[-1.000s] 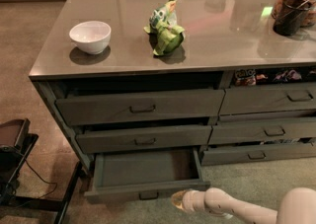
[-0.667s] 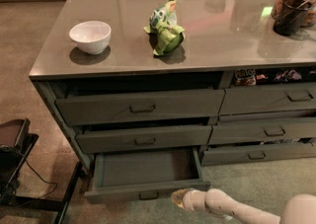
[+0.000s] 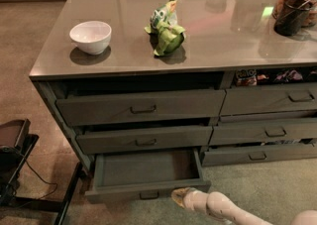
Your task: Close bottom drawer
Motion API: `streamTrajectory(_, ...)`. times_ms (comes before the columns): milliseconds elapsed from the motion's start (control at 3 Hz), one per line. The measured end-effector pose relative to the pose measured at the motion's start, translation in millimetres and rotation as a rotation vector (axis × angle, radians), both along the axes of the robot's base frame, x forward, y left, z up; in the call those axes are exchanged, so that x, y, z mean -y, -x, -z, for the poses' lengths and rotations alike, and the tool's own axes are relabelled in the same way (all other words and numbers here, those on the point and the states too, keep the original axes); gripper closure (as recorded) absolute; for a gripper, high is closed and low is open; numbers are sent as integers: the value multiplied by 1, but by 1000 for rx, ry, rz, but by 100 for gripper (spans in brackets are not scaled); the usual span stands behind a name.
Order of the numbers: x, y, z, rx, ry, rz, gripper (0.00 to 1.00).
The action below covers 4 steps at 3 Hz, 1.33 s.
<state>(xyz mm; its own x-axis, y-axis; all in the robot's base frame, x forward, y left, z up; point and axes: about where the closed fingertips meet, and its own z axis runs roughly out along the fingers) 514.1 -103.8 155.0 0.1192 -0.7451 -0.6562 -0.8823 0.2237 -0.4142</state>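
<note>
Cream-coloured gripper (image 3: 179, 196) sits low at the bottom of the view, just beside the right end of the bottom drawer's front edge. It is together; whether it touches cannot be told. The bottom drawer (image 3: 148, 169) stands pulled well out from the cabinet. Carpet (image 3: 257, 189) stretches before its front and off to the right. A black stand (image 3: 15, 169) is near its left corner. Above, the middle drawer (image 3: 143, 140) and top drawer (image 3: 143, 107) sit under the counter (image 3: 223, 35), which carries a white bowl (image 3: 90, 35) and a green bag (image 3: 166, 28).
</note>
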Motion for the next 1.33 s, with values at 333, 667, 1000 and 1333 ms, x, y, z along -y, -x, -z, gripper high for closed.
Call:
streamTrajectory(333,0,-11,-2,39,-14,14,100)
streamTrajectory(667,2,-23,-3,73,-25,30,100)
streamTrajectory(1000,4,-40,-3,94,-34,43,100)
streamTrajectory(1333,6,-58,1,101,-34,50,100)
